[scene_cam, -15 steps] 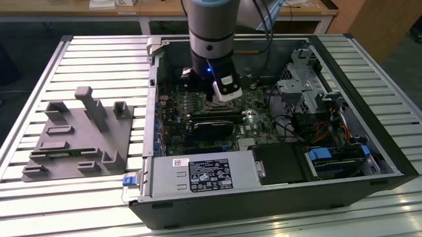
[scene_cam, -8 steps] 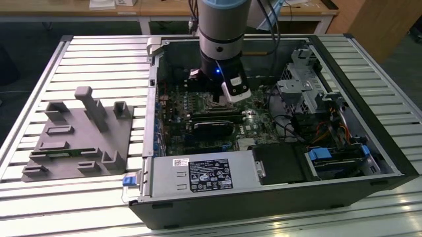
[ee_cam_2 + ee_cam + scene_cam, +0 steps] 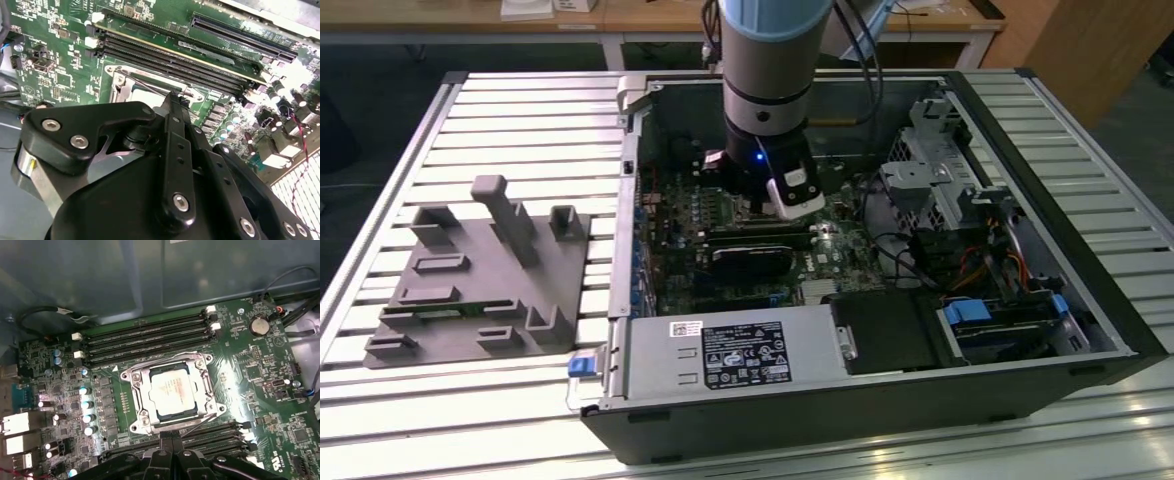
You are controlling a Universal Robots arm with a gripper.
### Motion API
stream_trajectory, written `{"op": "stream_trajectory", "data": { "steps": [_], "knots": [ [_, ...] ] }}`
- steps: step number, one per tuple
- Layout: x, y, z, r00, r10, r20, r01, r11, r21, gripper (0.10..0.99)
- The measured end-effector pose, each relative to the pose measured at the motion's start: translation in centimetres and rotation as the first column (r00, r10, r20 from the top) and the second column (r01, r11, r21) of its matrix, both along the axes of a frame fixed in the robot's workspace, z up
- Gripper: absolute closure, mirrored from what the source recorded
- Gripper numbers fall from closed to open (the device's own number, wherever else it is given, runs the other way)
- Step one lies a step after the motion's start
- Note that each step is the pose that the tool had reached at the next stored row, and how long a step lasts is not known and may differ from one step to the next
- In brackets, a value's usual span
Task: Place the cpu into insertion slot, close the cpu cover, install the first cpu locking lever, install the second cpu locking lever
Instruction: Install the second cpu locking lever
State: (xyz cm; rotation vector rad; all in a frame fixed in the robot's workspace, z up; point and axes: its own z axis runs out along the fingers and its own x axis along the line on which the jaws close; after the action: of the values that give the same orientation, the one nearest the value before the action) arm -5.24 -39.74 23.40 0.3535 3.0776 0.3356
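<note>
The cpu (image 3: 172,390), a pale square chip, lies in the insertion slot (image 3: 134,428) on the green motherboard. The silvery cpu cover (image 3: 146,399) lies flat around it as a frame. A thin wire lever (image 3: 160,361) runs along the socket's side towards the upper memory slots. My gripper (image 3: 173,438) hangs just over the socket's opposite edge, fingers pressed together with nothing seen between them. In the second wrist view the gripper's tip (image 3: 172,96) points at the socket's rim (image 3: 120,75). In the exterior view the arm reaches down into the open case and the gripper (image 3: 767,212) covers the socket.
Long black memory slots (image 3: 145,340) flank the socket on two sides. A black card (image 3: 747,262), a power supply (image 3: 734,355), and a drive cage with cables (image 3: 947,190) crowd the case. A grey fixture (image 3: 480,270) stands on the slatted table at the exterior view's left.
</note>
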Motion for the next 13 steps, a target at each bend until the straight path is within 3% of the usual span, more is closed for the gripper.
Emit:
{"op": "stream_trajectory", "data": {
  "steps": [7,13],
  "knots": [
    [-0.55,-0.17,-0.54,1.0,0.0,0.0,0.0,0.9996,0.027,0.98],
    [-0.75,-0.81,-1.02,1.0,0.0,0.0001,0.0,0.9983,0.058,0.98]
  ]
}}
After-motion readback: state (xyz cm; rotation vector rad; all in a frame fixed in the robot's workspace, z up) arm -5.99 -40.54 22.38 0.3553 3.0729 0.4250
